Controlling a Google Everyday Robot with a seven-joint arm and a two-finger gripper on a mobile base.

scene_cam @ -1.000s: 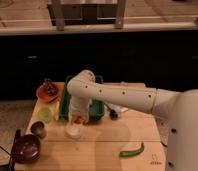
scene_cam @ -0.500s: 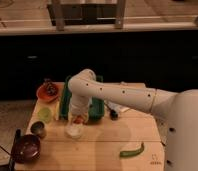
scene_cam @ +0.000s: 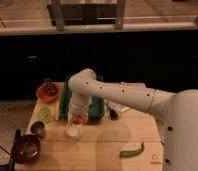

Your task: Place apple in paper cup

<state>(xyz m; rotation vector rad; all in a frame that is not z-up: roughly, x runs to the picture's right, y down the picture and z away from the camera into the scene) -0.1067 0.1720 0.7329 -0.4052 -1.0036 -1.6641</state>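
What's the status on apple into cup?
Gripper low over paper cup, front-left area of table. Apple at the gripper, just above the cup mouth; dropped in or not, unclear. Nothing between them; small tin stands apart beside the cup.

The hand point(scene_cam: 78, 116) (above the paper cup point(scene_cam: 73, 131)) has stayed at the same height.

Dark cabinets point(scene_cam: 142, 55) under a pale counter point(scene_cam: 157, 26) stand behind the wooden table point(scene_cam: 107, 150) beneath the gripper point(scene_cam: 78, 116).
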